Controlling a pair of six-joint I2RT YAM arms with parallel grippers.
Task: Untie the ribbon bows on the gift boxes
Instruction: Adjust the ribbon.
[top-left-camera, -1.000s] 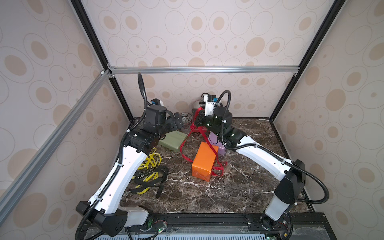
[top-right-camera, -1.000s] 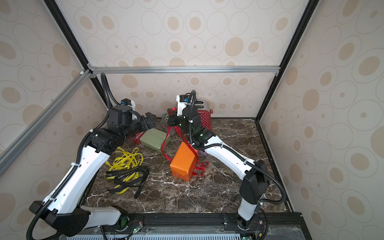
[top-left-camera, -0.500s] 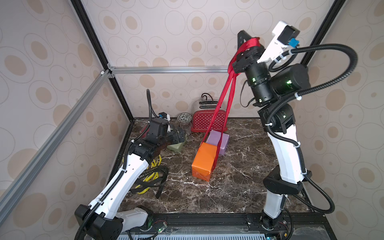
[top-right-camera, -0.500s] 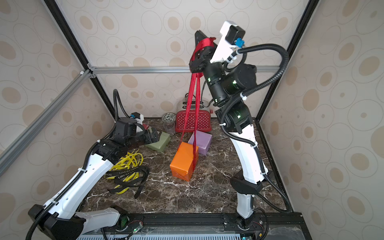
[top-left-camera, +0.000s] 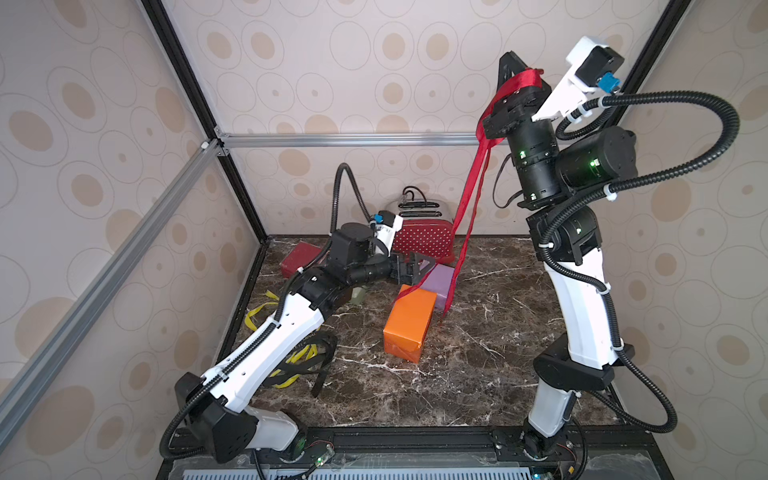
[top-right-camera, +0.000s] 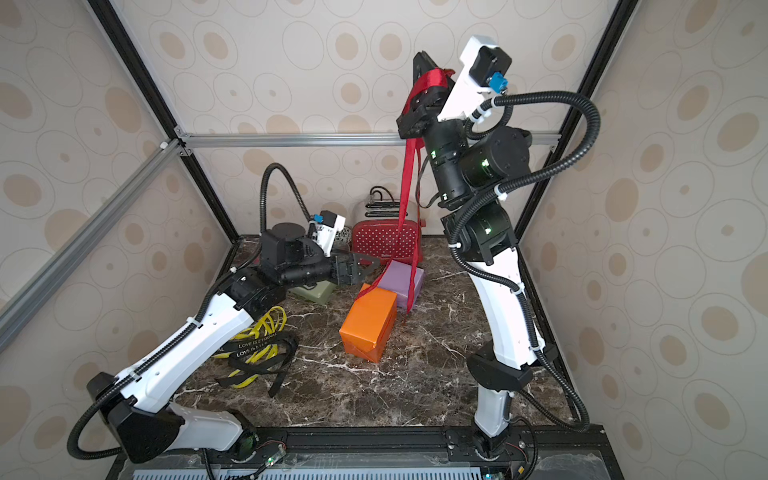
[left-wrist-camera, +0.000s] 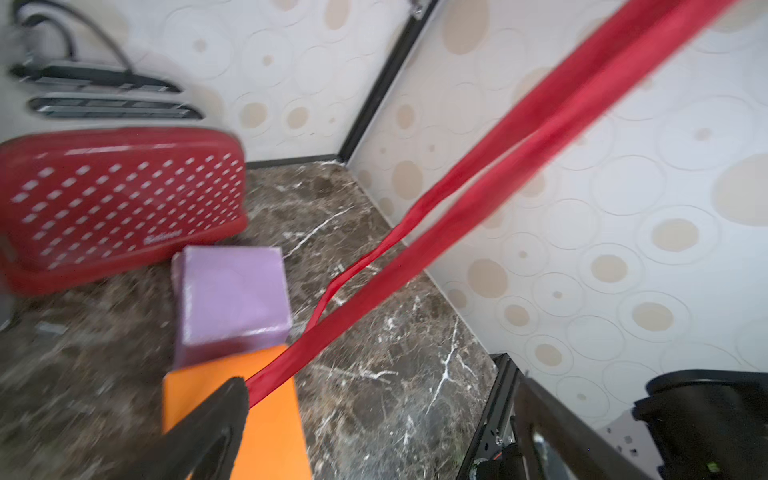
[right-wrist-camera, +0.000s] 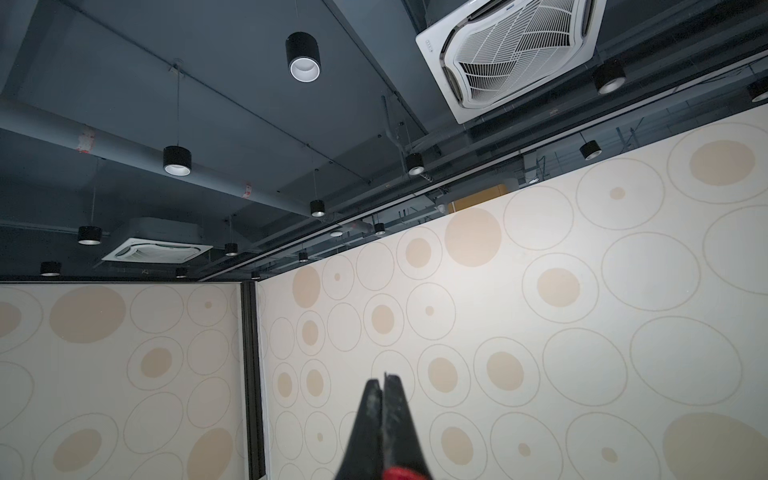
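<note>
Two strands of the red ribbon (top-left-camera: 469, 195) run steeply down from the raised right end effector (top-left-camera: 511, 70) clenched on it to the orange box (top-left-camera: 409, 328) on the bench (top-left-camera: 478, 365), just beside the released left end effector (top-left-camera: 417, 270).

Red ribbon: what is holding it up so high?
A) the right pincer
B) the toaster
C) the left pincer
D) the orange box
A: the right pincer is shut on the red ribbon high up, while the left pincer is open, low down.
</note>
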